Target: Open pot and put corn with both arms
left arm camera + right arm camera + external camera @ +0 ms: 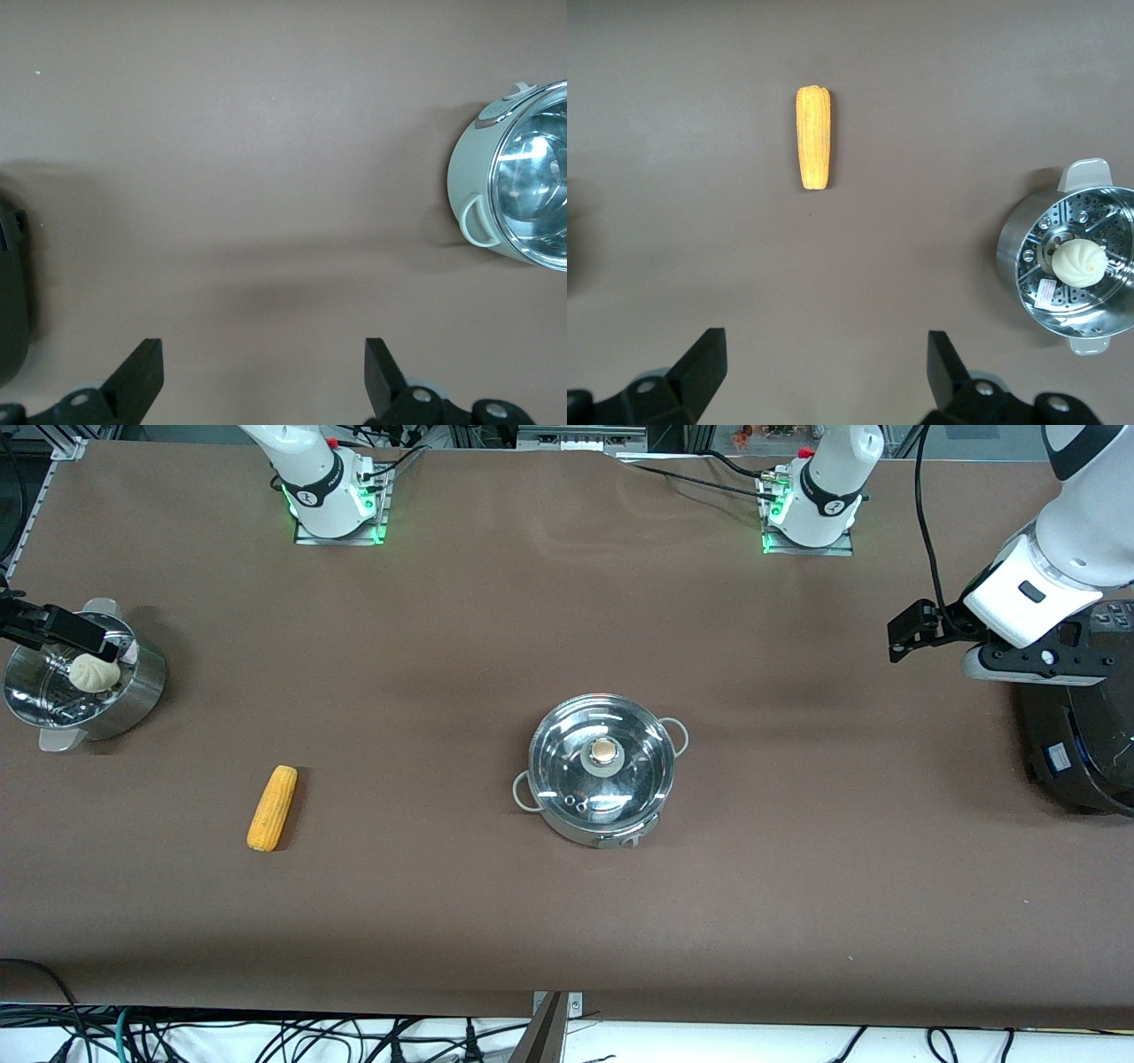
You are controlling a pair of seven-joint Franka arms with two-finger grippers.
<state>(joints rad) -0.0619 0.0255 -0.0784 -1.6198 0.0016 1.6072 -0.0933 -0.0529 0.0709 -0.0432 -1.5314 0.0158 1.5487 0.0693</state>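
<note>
The shiny steel pot (pixel 651 802) sits mid-table with its glass lid (pixel 576 766) on, tan knob (pixel 606 753) up. It also shows at the edge of the left wrist view (pixel 476 168). The yellow-orange corn (pixel 272 808) lies on the table toward the right arm's end, and shows in the right wrist view (pixel 813 136). My left gripper (pixel 905 636) hangs open and empty over bare table beside the black cooker; its fingers (pixel 142 372) stand wide apart. My right gripper (pixel 93 639) hangs open and empty over the steamer pot; its fingers (pixel 704 363) are spread.
A steel steamer pot (pixel 133 695) with a pale bun (pixel 95 672) in it stands at the right arm's end; both show in the right wrist view, pot (pixel 1014 252) and bun (pixel 1081 261). A black round cooker (pixel 1081 744) stands at the left arm's end.
</note>
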